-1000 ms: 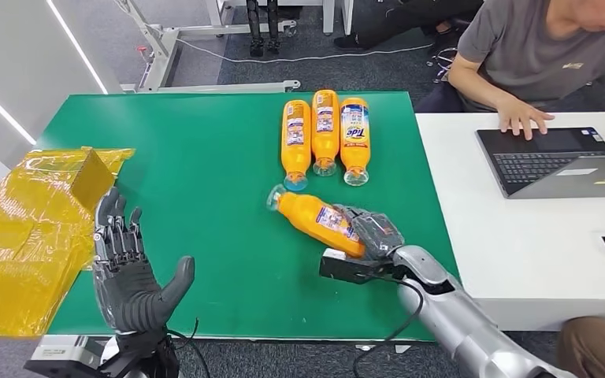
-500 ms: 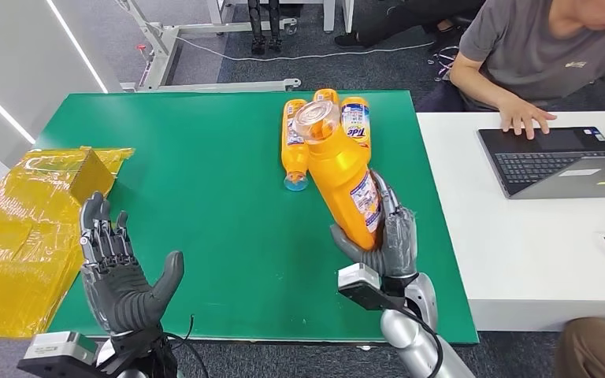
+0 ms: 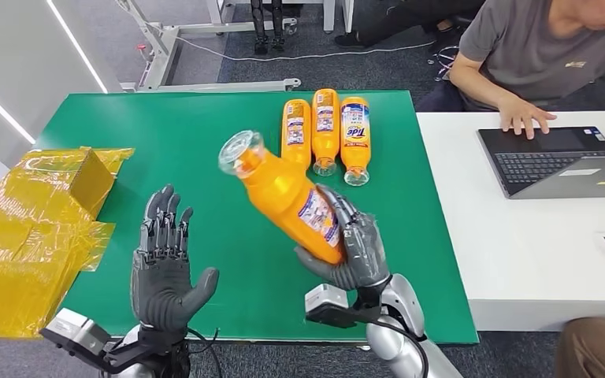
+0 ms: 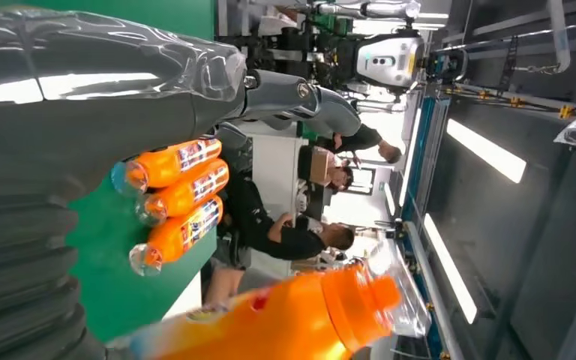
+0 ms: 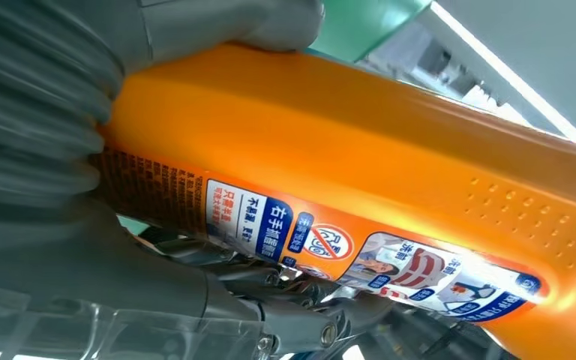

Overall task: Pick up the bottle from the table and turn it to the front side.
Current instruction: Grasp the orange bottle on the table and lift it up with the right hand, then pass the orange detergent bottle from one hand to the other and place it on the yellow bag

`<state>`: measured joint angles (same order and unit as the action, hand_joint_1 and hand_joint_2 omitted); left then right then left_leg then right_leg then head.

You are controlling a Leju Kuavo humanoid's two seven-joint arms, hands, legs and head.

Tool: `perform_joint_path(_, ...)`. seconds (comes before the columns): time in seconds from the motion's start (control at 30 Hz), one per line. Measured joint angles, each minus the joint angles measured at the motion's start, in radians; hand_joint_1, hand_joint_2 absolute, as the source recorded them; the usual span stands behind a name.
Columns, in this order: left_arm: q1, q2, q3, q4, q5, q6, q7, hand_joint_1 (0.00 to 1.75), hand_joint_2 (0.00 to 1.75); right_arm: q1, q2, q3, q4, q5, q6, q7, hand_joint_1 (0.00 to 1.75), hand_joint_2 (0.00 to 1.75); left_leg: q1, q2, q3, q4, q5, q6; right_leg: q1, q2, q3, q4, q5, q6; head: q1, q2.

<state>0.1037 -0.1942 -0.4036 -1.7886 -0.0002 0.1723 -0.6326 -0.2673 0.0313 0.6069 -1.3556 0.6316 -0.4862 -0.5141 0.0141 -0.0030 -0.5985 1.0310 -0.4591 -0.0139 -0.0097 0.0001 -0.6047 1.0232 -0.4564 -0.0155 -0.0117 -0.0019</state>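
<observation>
1. Since half a second ago the bottle (image 3: 287, 197) has swung over, so its clear cap now points toward the tabletop's left far side instead of straight away from the robot.
2. Over that time the left robot hand (image 3: 165, 268) has come inward and a little farther from the near edge.
3. Right robot hand (image 3: 350, 248) grips the orange bottle by its lower end, fingers wrapped behind it and thumb under it, holding it tilted in the air above the middle of the green tabletop (image 3: 181, 134), nearer the right edge.
4. Left robot hand holds nothing; its fingers are spread and upright, palm turned toward the bottle, above the near edge.
5. Three more orange bottles (image 3: 324, 130) lie side by side at the far edge, caps toward the robot.
6. Crumpled yellow film (image 3: 24, 228) covers the near left corner.
7. A person (image 3: 551, 55) sits at the white desk beyond the right edge, one hand on a laptop (image 3: 547, 157).
</observation>
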Motion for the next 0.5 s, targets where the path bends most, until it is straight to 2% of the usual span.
perform_joint_path(0.3, -0.018, 0.001, 0.0, 0.029, 0.012, -0.041, 0.001, 0.0, 1.75, -0.056, 0.0, 0.088, 0.029, 0.021, 0.134, 0.002, 1.75, 1.75, 0.0, 0.0, 0.0, 0.0, 0.0, 0.0, 0.0, 0.0, 0.0, 0.0, 0.0, 0.0, 0.0, 0.0)
perform_joint_path(0.5, -0.018, 0.001, 0.002, 0.038, 0.011, -0.043, 0.0, 0.0, 1.75, -0.07, 0.0, 0.113, 0.048, 0.011, 0.171, -0.007, 1.75, 1.75, 0.0, 0.0, -0.001, 0.0, 0.0, 0.0, 0.0, 0.0, 0.0, 0.0, 0.0, 0.0, 0.0, 0.0)
